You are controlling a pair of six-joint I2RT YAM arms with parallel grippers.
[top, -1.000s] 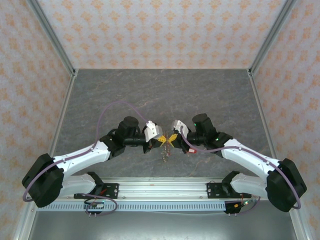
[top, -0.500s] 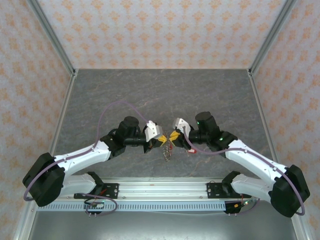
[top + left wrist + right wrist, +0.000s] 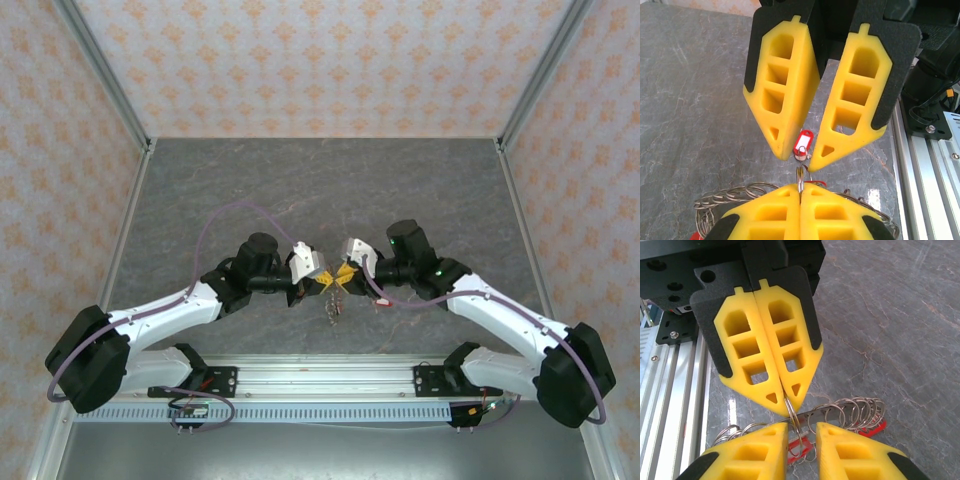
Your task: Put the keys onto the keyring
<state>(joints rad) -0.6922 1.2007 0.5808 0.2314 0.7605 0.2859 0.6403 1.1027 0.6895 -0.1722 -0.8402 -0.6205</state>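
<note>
**Left fingers pinch the keyring – right fingers spread**

In the overhead view, the left gripper (image 3: 320,277) sits just left of centre. Just below and beside it is the grey metal keyring (image 3: 333,302), a bunch of thin wire loops over the grey marbled desk (image 3: 420,190).

At the bottom of the left wrist view, the left gripper's yellow fingers (image 3: 765,215) are clenched together. One thin loop of the keyring (image 3: 800,176) stands up between their tips, and more loops fan out to the lower left.

A small red plastic key tag (image 3: 802,142) with a white label shows in the gap above.

Right of centre in the overhead view, the right gripper (image 3: 345,276) faces the left one – released, its fingers (image 3: 850,452) spread either side of the pinched loop.
</note>
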